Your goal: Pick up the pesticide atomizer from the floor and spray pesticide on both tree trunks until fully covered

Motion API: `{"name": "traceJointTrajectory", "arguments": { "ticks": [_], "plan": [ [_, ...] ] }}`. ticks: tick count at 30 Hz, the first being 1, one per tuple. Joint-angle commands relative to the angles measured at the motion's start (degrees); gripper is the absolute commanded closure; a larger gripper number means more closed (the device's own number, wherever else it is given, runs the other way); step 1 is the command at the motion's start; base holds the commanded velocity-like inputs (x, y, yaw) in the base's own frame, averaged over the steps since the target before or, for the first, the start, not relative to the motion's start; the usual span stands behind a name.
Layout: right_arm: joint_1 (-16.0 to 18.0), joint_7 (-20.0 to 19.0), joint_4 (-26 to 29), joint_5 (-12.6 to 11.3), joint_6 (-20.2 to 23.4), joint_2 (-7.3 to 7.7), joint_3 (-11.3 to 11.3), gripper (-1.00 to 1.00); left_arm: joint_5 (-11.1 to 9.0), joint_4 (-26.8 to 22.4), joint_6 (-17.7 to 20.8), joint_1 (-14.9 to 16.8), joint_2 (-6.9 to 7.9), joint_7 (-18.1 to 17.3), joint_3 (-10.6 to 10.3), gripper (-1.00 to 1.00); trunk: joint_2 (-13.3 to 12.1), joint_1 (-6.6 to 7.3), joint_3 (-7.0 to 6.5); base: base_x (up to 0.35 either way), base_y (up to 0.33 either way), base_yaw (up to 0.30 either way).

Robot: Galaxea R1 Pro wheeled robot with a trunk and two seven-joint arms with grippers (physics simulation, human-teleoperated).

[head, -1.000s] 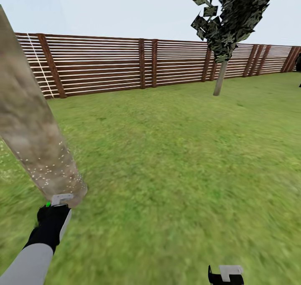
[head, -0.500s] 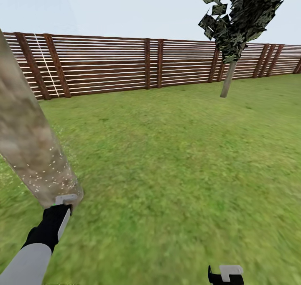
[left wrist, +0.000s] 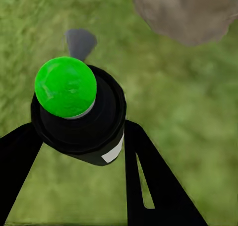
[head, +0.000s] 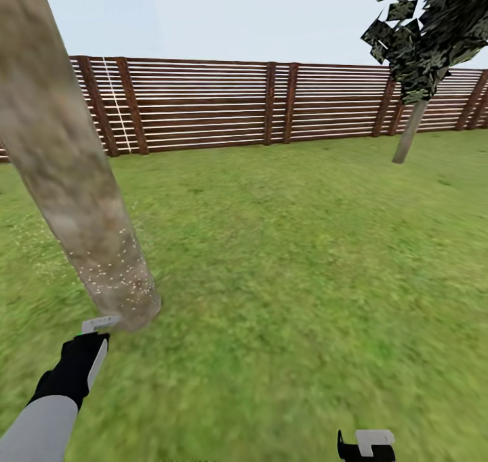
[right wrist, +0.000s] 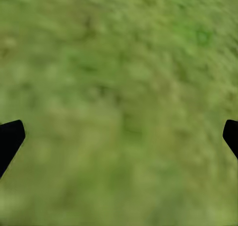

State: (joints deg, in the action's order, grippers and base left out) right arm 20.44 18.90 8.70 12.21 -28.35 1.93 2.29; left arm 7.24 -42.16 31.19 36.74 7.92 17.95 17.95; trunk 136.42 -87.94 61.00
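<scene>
You're gripping the spray bottle (left wrist: 82, 114) in the left gripper (left wrist: 79, 151), right gripper (right wrist: 119, 136) hanging wide open, empty. Specks are covering only the trunk (head: 74, 177) base; risking patchy coverage higher up.

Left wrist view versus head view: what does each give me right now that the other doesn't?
Left wrist only: the pesticide atomizer, green-tipped here, clamped between the left gripper's black fingers. Head only: the white specks low on the near tree trunk, the second tree, the fence, and the right gripper. Both: the near trunk's base and the lawn.
</scene>
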Motion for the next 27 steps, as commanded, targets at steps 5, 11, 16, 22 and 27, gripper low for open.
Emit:
{"name": "traceJointTrajectory", "arguments": {
  "ticks": [5, 11, 16, 22, 27],
  "plan": [
    [0.0, 0.0, 0.0, 0.0, 0.0, 0.00, 0.0, -1.00, -0.3, 0.2, -0.2, 0.0, -0.33, -0.1, -0.2, 1.00, 0.0, 0.00, 0.00, 0.000, 0.000, 0.277],
    [0.0, 0.0, 0.0, 0.0, 0.0, 0.00, 0.0, -1.00, 0.0, -0.3, -0.8, 0.0, -0.74, -0.3, -0.4, 1.00, 0.0, 0.00, 0.00, 0.000, 0.000, 0.277],
    [0.0, 0.0, 0.0, 0.0, 0.0, 0.00, 0.0, -1.00, 0.0, 0.4, -2.3, -0.2, -0.83, -1.0, -1.6, 1.00, 0.0, 0.00, 0.00, 0.000, 0.000, 0.277],
    [0.0, 0.0, 0.0, 0.0, 0.0, 0.00, 0.0, -1.00, 5.8, 1.8, -7.8, -0.8, 3.48, -28.8, -7.7, 1.00, 0.0, 0.00, 0.00, 0.000, 0.000, 0.276],
    [0.0, 0.0, 0.0, -0.1, 0.0, 0.00, 0.0, -1.00, 24.5, 9.5, -21.7, -1.3, 6.35, -47.5, -7.9, 1.00, 0.0, 0.00, 0.00, 0.000, 0.000, 0.275]
  ]
}}
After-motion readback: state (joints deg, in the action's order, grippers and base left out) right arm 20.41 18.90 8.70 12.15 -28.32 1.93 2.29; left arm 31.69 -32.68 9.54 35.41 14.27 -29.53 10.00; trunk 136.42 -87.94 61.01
